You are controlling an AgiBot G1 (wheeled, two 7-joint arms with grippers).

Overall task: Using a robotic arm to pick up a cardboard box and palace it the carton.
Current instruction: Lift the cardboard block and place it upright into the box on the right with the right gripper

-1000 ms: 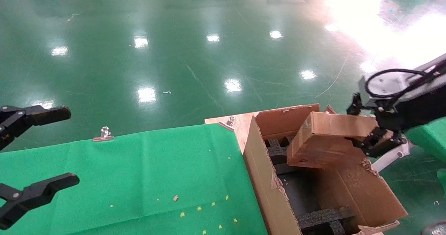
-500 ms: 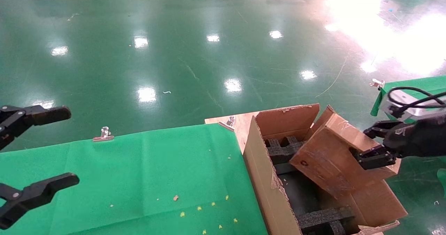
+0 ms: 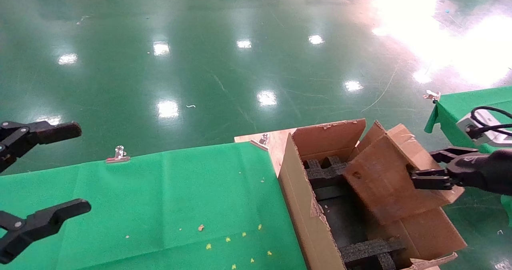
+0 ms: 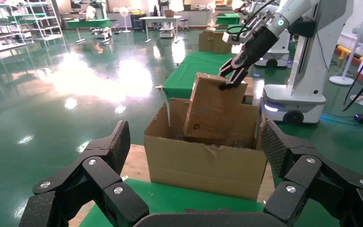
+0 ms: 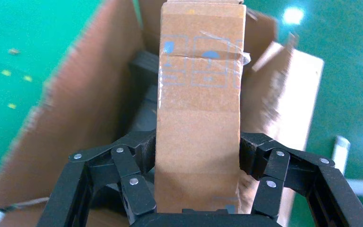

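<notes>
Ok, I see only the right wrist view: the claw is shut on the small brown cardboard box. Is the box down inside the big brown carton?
Observer: Only partly. The head view shows the small brown cardboard box tilted, lower end inside the large brown flapped carton, upper end above its rim.
Operator: Where does the right claw hold it?
Observer: At the upper end, over the carton's right side.
Operator: And the left claw?
Observer: Open, over the green cloth, apart from the carton.
</notes>
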